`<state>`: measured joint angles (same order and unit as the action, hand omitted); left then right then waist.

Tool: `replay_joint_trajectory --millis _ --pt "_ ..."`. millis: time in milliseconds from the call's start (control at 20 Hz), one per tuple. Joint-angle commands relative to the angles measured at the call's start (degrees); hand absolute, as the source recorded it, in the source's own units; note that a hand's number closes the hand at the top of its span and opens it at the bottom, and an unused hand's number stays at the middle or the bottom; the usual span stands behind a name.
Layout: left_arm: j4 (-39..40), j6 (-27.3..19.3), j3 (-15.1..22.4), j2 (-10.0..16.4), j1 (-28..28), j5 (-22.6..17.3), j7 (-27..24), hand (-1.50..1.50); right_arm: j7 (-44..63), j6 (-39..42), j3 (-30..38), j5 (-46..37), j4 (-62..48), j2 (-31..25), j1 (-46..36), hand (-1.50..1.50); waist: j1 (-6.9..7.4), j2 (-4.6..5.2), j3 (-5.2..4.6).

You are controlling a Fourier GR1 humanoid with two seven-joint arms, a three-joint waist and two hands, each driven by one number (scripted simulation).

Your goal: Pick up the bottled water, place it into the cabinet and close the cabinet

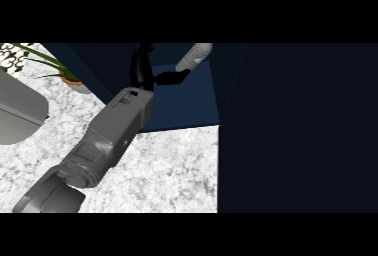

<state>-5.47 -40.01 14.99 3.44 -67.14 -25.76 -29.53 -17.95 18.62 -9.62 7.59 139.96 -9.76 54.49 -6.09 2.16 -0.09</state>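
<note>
Fingers (142, 54) on the left hand (143, 75) look spread and point up into the cabinet (184, 107). The thumb sticks out sideways and just touches the lower end of the bottled water (195, 55), not wrapped round it as far as I can see. Bottle's inside the cabinet, leaning, long axis running lower-left to upper-right. Can't tell which end's the cap. I'd let it settle, then back straight out over the bench (166, 172) without clipping it.

Left forearm (111, 135) extends from the near-left edge toward the far side. Left hand (143, 71): fingers extended, thumb splayed right.
</note>
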Motion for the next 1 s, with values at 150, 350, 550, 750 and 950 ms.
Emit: replay_joint_trajectory --millis 150,350,550,750,950 --pt "-0.41 6.17 -0.43 -0.30 -1.72 0.30 -2.08 -1.50 1.55 1.30 0.43 3.30 2.95 -0.96 1.00 -1.50 -0.16 0.14 -0.05" --pt "-4.12 11.81 -4.01 1.08 -2.57 -2.76 -5.99 -1.50 0.46 1.27 -1.17 2.57 1.75 0.42 0.91 -1.50 0.71 -0.18 -0.07" --pt "-5.78 15.66 -5.97 -1.77 -1.96 -4.27 -9.43 -1.50 0.67 2.94 1.40 4.80 2.92 -1.39 2.67 -1.50 1.64 -0.93 0.01" --pt "-5.53 19.18 -6.57 -1.87 -0.74 -4.04 -11.13 -1.50 4.60 0.33 -1.79 2.74 5.18 0.74 2.06 -1.50 3.18 -1.22 0.00" --pt "-8.06 18.96 -5.50 -3.39 1.06 -3.43 -9.92 -1.50 7.47 -0.63 -1.57 4.60 7.33 0.78 1.30 -1.50 4.68 -1.93 0.05"
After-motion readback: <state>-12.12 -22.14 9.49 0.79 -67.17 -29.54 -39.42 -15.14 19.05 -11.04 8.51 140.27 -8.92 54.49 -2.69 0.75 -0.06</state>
